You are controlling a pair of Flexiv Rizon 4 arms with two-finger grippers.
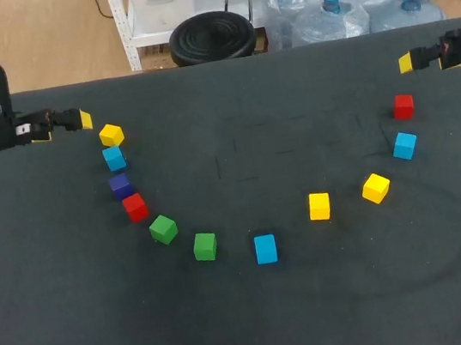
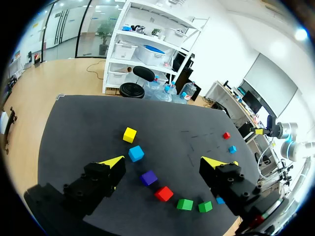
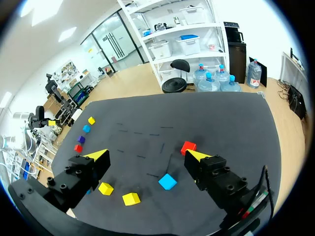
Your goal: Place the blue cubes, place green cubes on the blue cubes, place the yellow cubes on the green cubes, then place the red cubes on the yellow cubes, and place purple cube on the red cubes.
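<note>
Plain cubes [image 1: 265, 249] in arc on table [image 1: 253, 325]; L jaws, R jaws spread

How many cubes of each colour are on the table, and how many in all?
blue cubes: 3
green cubes: 2
yellow cubes: 3
red cubes: 2
purple cube: 1
Total: 11
</note>
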